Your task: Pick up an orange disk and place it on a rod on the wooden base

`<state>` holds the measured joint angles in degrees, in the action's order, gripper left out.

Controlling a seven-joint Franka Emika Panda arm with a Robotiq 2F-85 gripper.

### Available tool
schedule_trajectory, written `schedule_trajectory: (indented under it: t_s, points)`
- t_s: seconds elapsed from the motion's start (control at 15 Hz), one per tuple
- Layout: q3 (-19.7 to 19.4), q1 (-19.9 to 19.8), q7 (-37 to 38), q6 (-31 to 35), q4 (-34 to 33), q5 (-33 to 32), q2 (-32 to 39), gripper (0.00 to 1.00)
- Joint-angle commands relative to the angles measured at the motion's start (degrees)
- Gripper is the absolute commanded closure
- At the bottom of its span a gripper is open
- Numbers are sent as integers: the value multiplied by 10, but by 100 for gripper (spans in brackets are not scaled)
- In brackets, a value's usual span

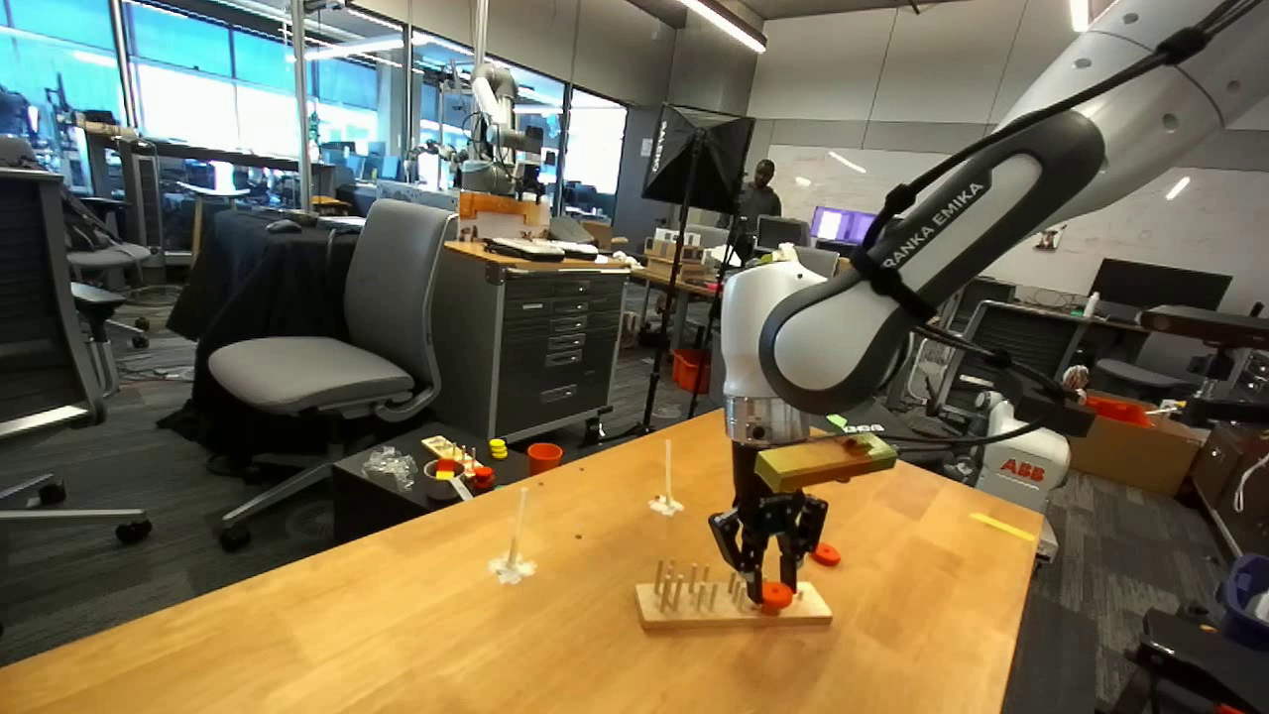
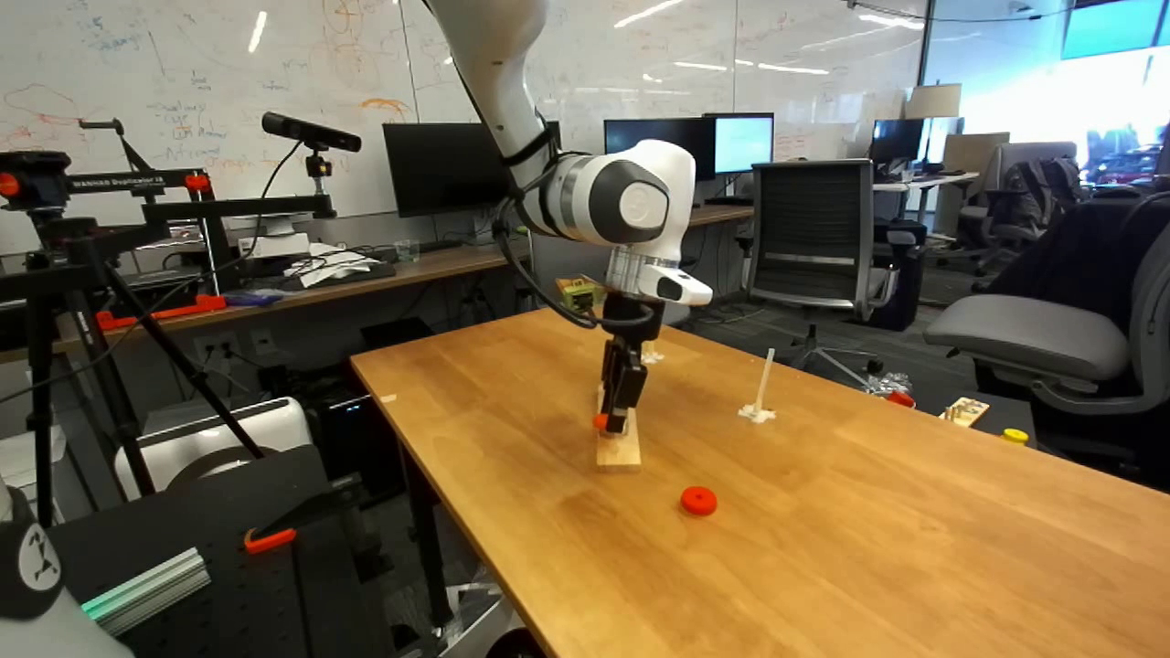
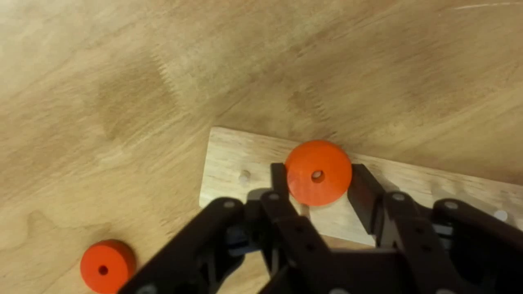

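Observation:
An orange disk (image 3: 318, 153) is between my gripper's (image 3: 319, 175) two black fingertips in the wrist view, and both touch its sides. The disk lies flat over the wooden base (image 3: 229, 147). A pale spot, seemingly a peg's end, shows inside its hole; I cannot tell if the peg goes through. In both exterior views the gripper (image 1: 771, 587) points down with the disk (image 1: 778, 597) low over one end of the base (image 1: 694, 620), near its pegs. A second, like disk (image 2: 699, 501) lies on the tabletop beside the base; the wrist view also shows it (image 3: 103, 255).
Two thin upright sticks (image 1: 518, 535) (image 1: 668, 476) stand taped to the wooden tabletop (image 1: 416, 635). Shorter and taller pegs (image 1: 669, 585) line the base beside the gripper. A low black table with an orange cup (image 1: 543, 458) stands past the table's edge.

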<state>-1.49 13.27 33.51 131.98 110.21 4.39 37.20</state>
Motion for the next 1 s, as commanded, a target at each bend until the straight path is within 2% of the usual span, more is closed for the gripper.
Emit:
schedule_trajectory:
  t_s: [0.0,0.27,0.33,0.4,0.47,0.67,0.93]
  points:
    - [1,6,-8,13,35,-9,-18,82]
    - [-1,4,-7,-1,23,-8,-10,82]
    - [-2,4,-8,-6,21,-9,-11,32]
    - [-1,3,-8,-7,24,-7,-14,31]
    - [-2,4,-9,-5,31,-9,-21,25]
    - [-6,10,-6,15,60,-18,-46,2]
    - [-4,11,-5,46,104,-31,-94,0]
